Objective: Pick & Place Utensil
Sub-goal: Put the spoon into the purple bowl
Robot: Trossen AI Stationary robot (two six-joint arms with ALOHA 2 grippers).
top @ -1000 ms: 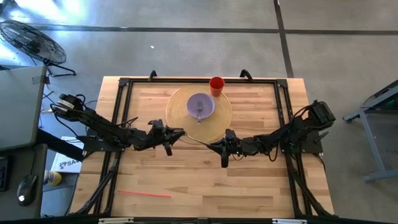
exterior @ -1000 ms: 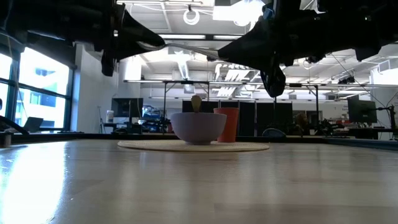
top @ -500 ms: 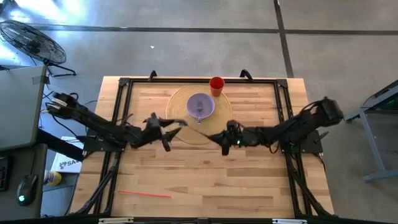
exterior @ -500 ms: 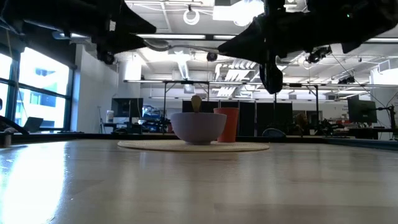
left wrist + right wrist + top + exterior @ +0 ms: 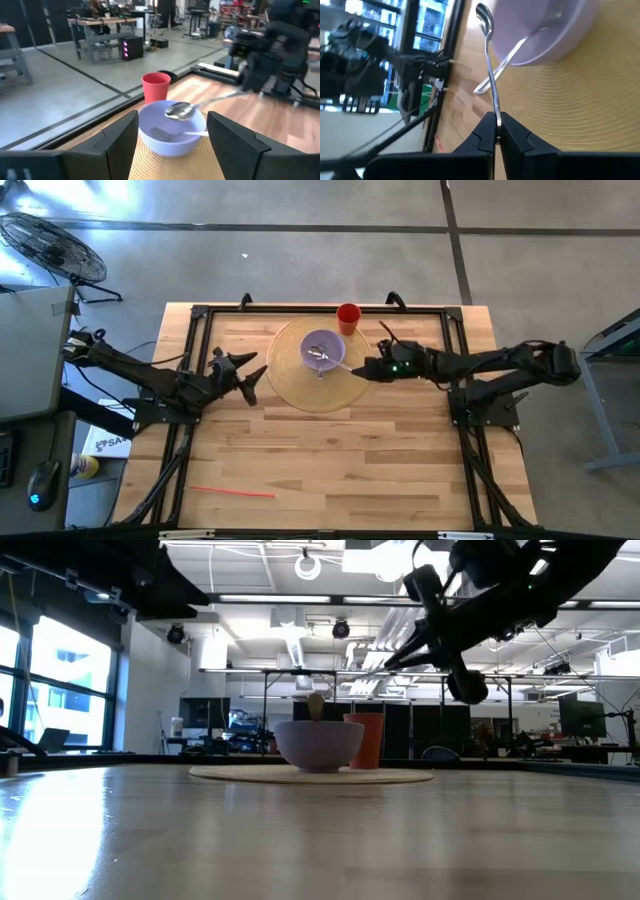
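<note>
The right gripper (image 5: pixel 496 131), fingers closed on the handle of a thin silver metal spoon (image 5: pixel 490 60), hovers above the round woven straw placemat (image 5: pixel 300 385) on the wooden slatted table (image 5: pixel 330 455). The spoon's bowl is suspended over the rim of the lavender plastic bowl (image 5: pixel 322 350), which contains a second utensil (image 5: pixel 172 133), apparently a fork, and stands near the placemat's far edge, just beside a red plastic cup (image 5: pixel 348 317). The left gripper (image 5: pixel 243 370) waits off the placemat's left edge with its fingers spread wide and empty.
</note>
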